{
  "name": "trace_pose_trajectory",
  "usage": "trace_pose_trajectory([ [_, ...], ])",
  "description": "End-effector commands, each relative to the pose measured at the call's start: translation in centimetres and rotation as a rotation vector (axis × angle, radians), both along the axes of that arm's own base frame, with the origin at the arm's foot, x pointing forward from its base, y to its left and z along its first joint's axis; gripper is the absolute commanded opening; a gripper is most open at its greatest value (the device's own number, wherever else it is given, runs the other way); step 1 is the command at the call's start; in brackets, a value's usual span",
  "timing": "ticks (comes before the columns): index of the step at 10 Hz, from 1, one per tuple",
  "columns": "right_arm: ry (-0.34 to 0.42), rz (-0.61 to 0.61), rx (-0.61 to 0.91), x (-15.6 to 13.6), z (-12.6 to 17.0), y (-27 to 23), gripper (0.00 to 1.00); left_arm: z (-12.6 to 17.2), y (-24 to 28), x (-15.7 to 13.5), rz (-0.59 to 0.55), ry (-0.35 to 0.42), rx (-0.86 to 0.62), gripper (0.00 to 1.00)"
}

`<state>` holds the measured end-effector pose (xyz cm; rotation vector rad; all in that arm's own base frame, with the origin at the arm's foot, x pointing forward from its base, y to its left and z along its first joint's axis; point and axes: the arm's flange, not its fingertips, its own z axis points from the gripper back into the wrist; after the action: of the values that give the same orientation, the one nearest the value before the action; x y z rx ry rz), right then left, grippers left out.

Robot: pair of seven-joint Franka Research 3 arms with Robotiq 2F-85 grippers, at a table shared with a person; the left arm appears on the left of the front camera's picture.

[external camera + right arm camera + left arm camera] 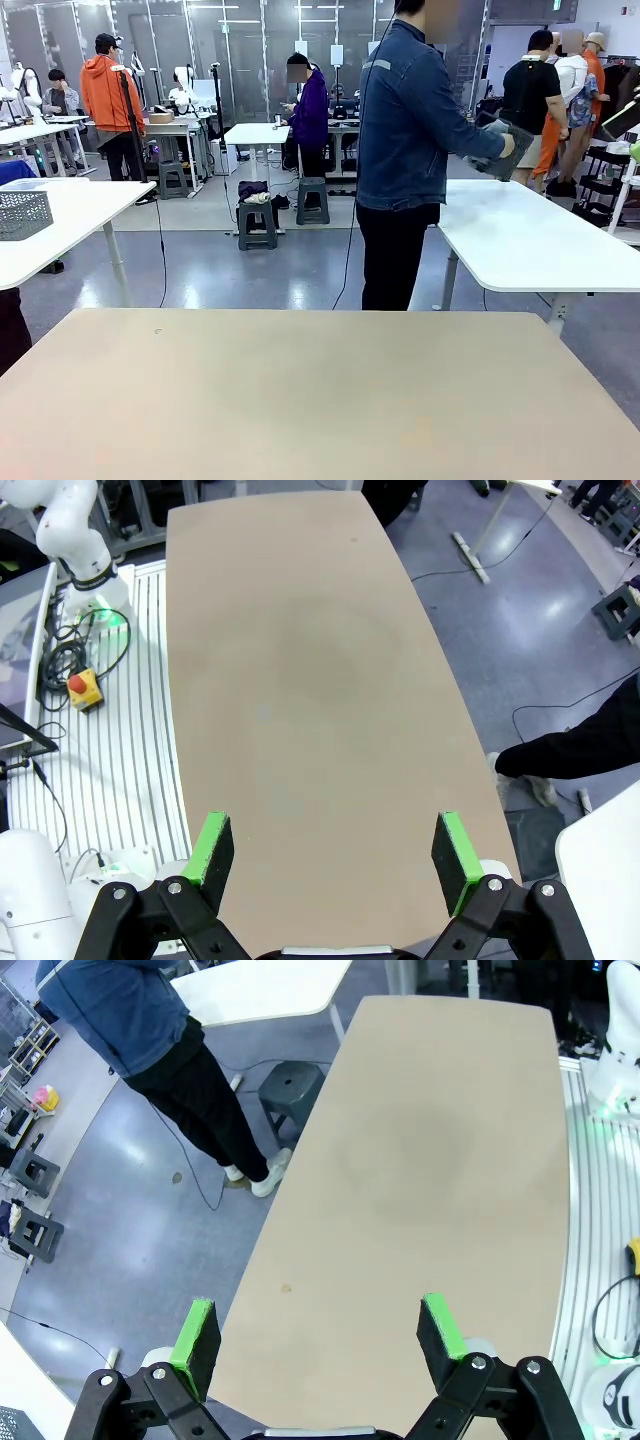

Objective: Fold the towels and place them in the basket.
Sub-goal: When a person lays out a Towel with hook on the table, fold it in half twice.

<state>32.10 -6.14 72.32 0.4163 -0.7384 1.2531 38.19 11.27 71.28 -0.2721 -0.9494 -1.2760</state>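
While both arms hung above the beige desk point(320, 400), the left pincer point(318, 1310) stood spread as wide as it goes, its green pads well apart, pinching nothing and touching nothing. It hovered over one short end of the desk, with one finger out past the corner, above the grey floor. The right pincer point(332, 825) was spread just as wide and equally empty, and hovered over the other short end of the desk.

At the desk's far edge stood a person point(405, 150) in a denim jacket, turned toward a white table point(540, 240) off the desk's far right corner. The person's hand point(505, 145) gripped a dark grey thing, tilted, that looked like the basket point(518, 158). It was too blurred to be sure, and whether a towel lay in it could not be told. It was off the desk altogether, beyond the far edge and well apart from both pincers.

A grey lattice crate point(22, 213) sat on another white table point(70, 215) beyond the desk's far left corner, and its contents could not be made out.
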Motion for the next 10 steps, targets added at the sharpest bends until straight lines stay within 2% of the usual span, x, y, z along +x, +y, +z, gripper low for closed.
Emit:
trace_pose_trajectory([
  [1,-0.005,0.009,0.010,0.06,0.04,0.13,1.00,0.06,-0.10,0.07,-0.011,-0.004,-0.009,1.00],
  [10,-0.005,0.009,0.010,0.06,0.04,0.13,1.00,0.06,-0.10,0.07,-0.011,-0.004,-0.009,1.00],
])
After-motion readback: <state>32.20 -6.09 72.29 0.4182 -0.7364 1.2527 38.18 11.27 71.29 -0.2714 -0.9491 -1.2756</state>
